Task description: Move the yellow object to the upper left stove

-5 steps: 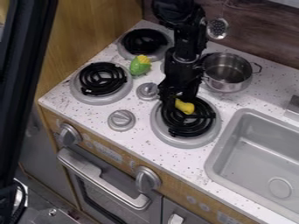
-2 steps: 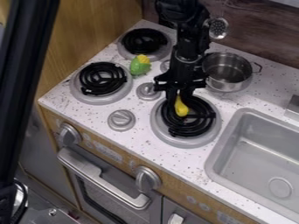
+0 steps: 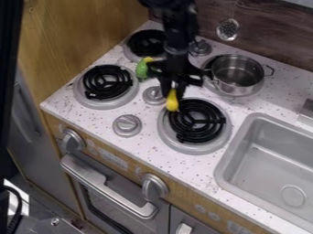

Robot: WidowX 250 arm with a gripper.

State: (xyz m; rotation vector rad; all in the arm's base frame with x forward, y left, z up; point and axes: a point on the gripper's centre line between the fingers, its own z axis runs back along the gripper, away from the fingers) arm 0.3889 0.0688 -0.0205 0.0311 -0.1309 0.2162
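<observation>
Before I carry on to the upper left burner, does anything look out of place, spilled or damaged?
I see no clear spill or damage. One oddity: a green toy lies loose on the counter between the upper left burner and the lower left burner, perhaps in the way.

Soft light brightens the counter [image 3: 147, 148], glinting on the metal pot [image 3: 240, 90].

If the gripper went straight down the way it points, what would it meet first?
Likely the near right burner, around its upper-left edge, with the yellow object in the gripper touching first. Height is unclear, so possibly the counter beside it.
</observation>
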